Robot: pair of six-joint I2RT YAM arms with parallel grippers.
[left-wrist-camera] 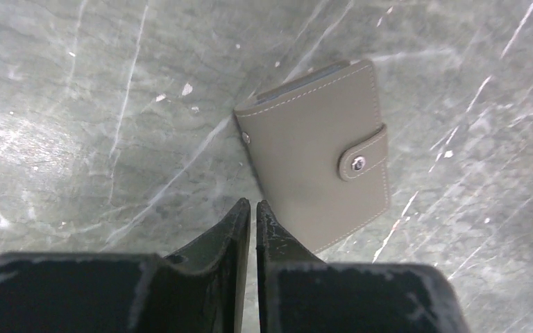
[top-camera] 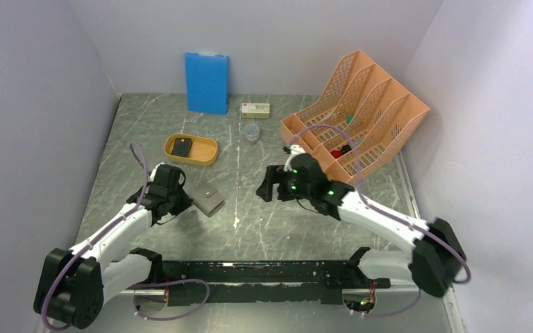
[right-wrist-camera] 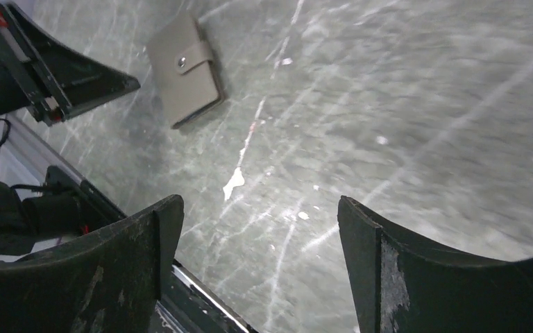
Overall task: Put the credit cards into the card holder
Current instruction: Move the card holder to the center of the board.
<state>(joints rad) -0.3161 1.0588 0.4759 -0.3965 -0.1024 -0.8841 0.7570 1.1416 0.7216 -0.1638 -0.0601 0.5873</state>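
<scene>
The grey card holder lies closed on the table left of centre, its strap snapped shut on the round stud. It also shows in the left wrist view and the right wrist view. My left gripper is shut and empty, its tips just at the holder's near left corner. My right gripper is open and empty above bare table, to the right of the holder. A small black card lies in the mustard-yellow tray.
A blue board leans on the back wall. A small box and a clear cup stand at the back centre. An orange file rack fills the back right, close behind my right arm.
</scene>
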